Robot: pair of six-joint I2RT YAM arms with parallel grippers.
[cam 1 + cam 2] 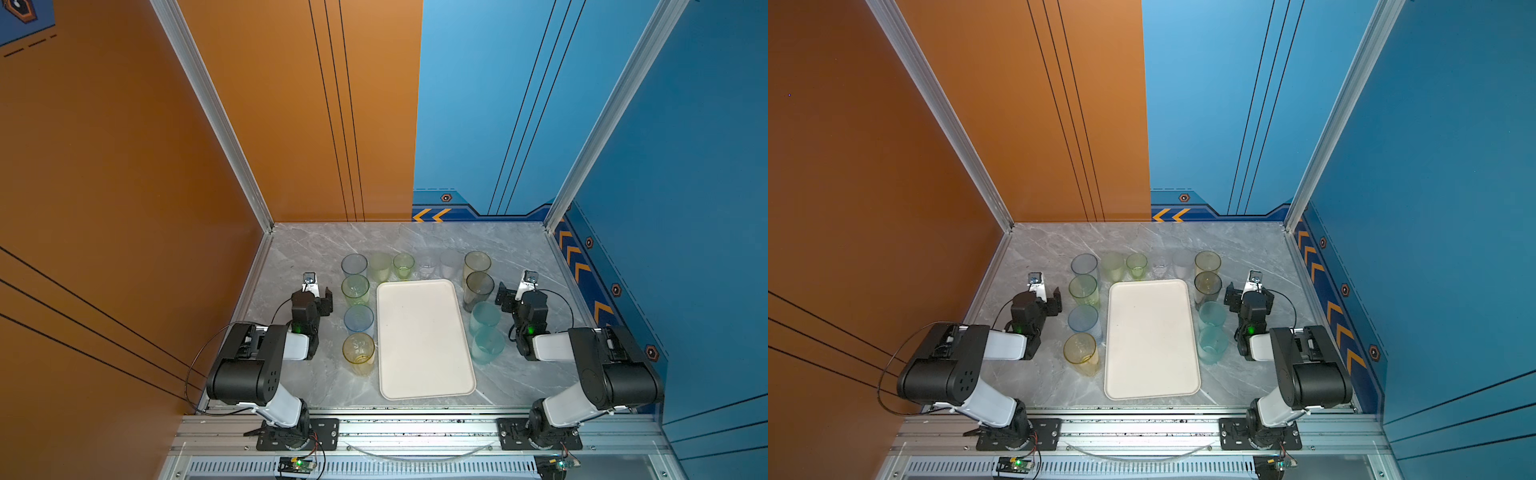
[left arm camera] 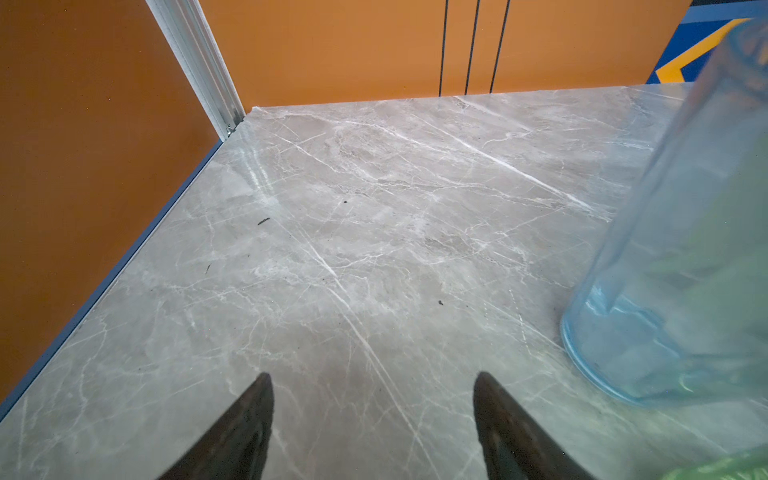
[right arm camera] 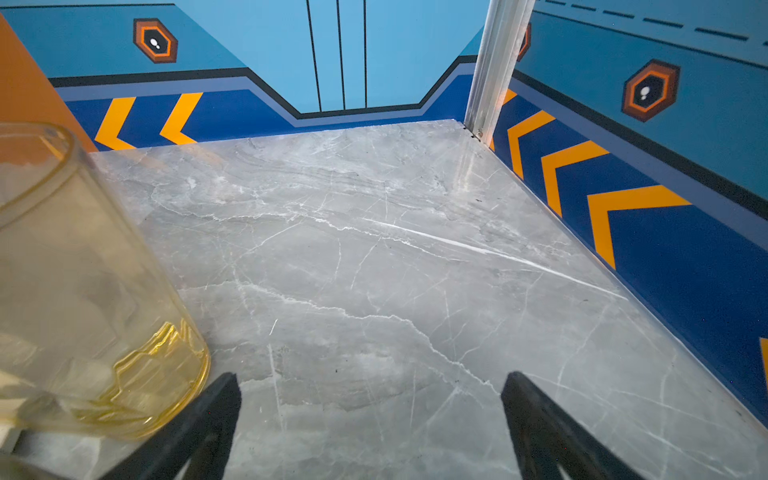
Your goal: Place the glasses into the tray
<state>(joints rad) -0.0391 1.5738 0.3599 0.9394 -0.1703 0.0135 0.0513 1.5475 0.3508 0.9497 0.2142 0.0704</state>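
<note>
Here the left hand (image 2: 372, 374) and right hand (image 3: 370, 374) gape empty; 2 pale glasses (image 1: 427, 266) blur into marble (image 1: 316, 245).

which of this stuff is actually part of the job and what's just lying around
Part of the job:
tray, nothing in it yet
twelve glasses, ringing it on three sides
left gripper and right gripper, both open, holding nothing

Just surroundings:
marble tabletop
orange wall, blue wall
front rail
</note>
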